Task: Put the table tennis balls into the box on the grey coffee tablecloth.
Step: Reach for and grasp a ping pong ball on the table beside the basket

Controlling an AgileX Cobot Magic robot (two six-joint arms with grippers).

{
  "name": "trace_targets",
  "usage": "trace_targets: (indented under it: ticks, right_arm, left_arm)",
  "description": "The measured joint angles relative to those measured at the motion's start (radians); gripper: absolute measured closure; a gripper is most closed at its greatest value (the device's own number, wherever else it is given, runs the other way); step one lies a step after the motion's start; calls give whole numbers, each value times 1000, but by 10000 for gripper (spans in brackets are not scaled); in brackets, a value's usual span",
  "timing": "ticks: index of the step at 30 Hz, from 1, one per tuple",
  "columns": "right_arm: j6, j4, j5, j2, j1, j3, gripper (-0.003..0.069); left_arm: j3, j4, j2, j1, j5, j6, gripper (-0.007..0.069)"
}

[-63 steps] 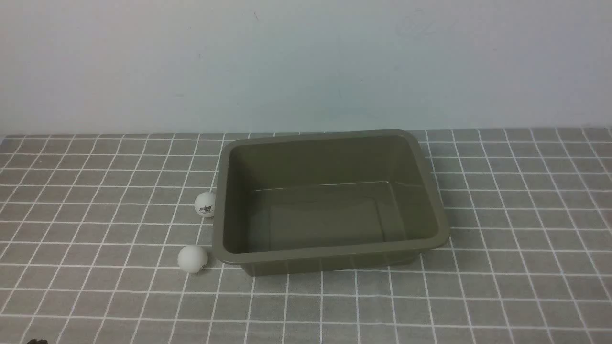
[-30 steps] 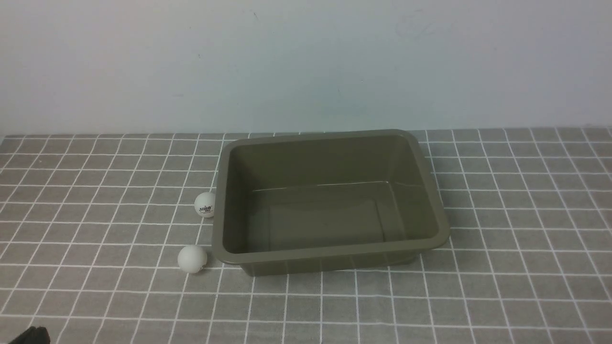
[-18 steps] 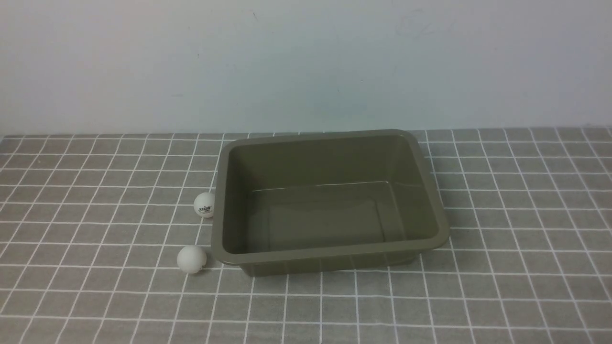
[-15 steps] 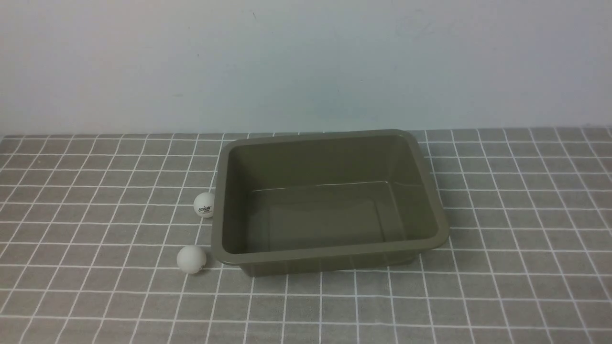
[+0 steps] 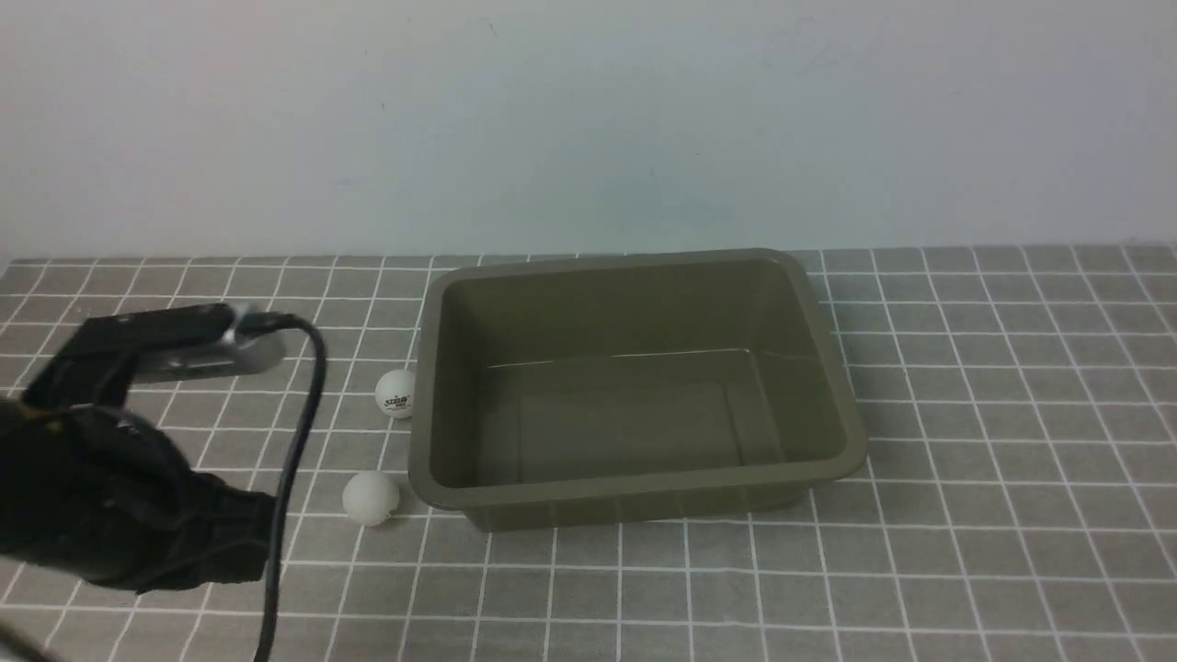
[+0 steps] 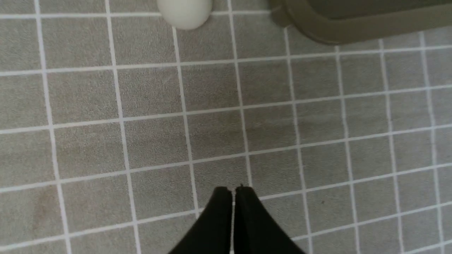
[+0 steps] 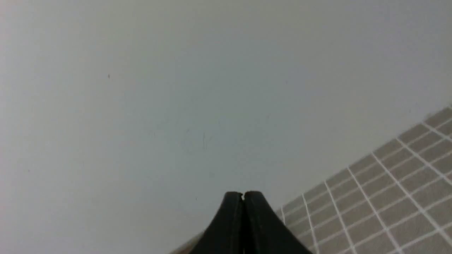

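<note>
Left pincer (image 6: 233,191), closed tight and empty, hovers short of the near ball (image 6: 184,14) beside the box (image 5: 634,485): approach stage, so next it must spread and straddle that ball.

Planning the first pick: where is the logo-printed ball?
Front view: the logo ball sits on the cloth beside the box, at its left wall, beyond the plain ball.

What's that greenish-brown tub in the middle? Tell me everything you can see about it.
The box is a shallow rectangular olive-brown tub, plastic by its look, with rounded corners, a flared rim and a glossy inside. It sits upright and empty on the checked grey tablecloth. A plain ball lies just clear of its front left corner; a logo-printed ball sits by its left wall, contact unclear.
</note>
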Motion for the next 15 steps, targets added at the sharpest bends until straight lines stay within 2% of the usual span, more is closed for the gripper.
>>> trace_targets:
  ticks: [5, 10, 14, 15]
  right_arm:
    - [-58, -108, 428, 202, 16, -306, 673]
    - [-144, -220, 717, 508, 17, -597, 673]
    - [-215, -220, 775, 648, 18, -703, 673]
    - [-248, -195, 783, 701, 18, -736, 673]
  left_arm:
    - [-105, 6, 206, -15, -47, 21, 629]
    - [-184, 7, 320, -43, -62, 72, 624]
    - [-212, 7, 392, -60, -103, 135, 569]
    - [-222, 6, 422, -62, -128, 158, 515]
